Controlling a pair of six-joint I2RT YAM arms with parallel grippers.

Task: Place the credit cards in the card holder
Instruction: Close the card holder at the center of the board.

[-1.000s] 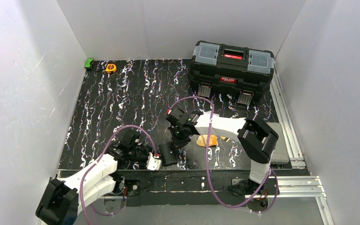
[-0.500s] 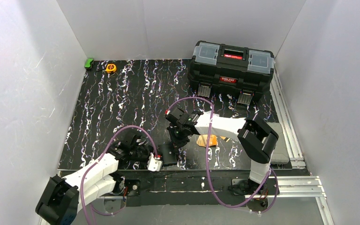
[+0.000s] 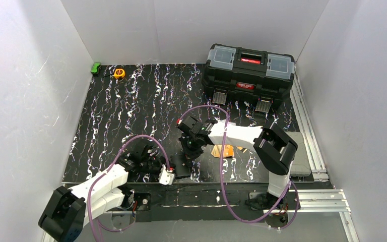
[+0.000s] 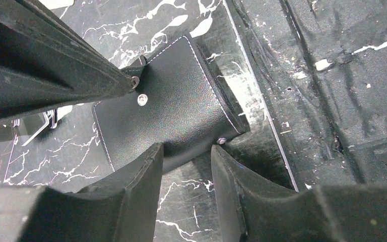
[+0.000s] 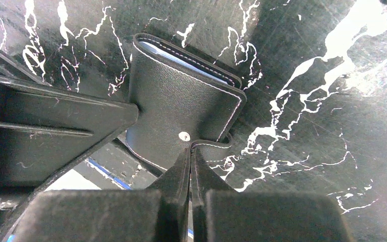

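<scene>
The black card holder (image 3: 182,166) lies folded near the table's front edge. In the right wrist view the card holder (image 5: 181,103) shows bluish sleeves along its far edge. My right gripper (image 5: 191,147) is shut on its clasp tab, just beside the snap. My left gripper (image 4: 185,152) stands partly open, its fingertips (image 4: 152,154) at the near edge of the card holder (image 4: 174,108), with marbled table showing in the gap. From above, the left gripper (image 3: 167,175) sits left of the holder and the right gripper (image 3: 188,153) behind it. An orange credit card (image 3: 222,150) lies flat to the right.
A large black toolbox (image 3: 249,70) stands at the back right. A yellow tape measure (image 3: 119,73) and a small green object (image 3: 95,67) sit at the back left corner. The table's front edge (image 3: 206,183) runs right beside the holder. Purple cables loop over both arms.
My right gripper has edged slightly left with the clasp tab. The left gripper and the holder have barely shifted.
</scene>
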